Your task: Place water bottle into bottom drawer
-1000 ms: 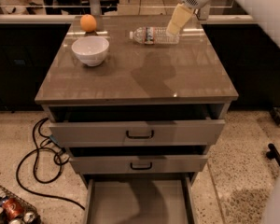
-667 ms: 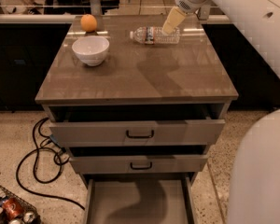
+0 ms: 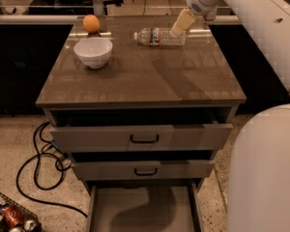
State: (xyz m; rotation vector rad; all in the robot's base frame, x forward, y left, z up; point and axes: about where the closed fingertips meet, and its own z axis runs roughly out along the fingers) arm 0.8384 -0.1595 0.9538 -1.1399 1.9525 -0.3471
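On the brown surface (image 3: 150,76) the water bottle (image 3: 157,36) lies sideways, the gripper (image 3: 180,24) seemingly over its base; its hold I cannot tell. An off-centre pinch could roll it. The bottom drawer (image 3: 145,211) stands open.

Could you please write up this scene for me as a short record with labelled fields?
water bottle: lying on its side at the back of the cabinet top
hand: over the bottle's right end, back right of the top
bottom drawer: pulled open at the cabinet's foot
upper drawers: both partly pulled out
bowl: white, upright, left on the top
orange: behind the bowl, at the back edge
status: bottle not yet in the drawer
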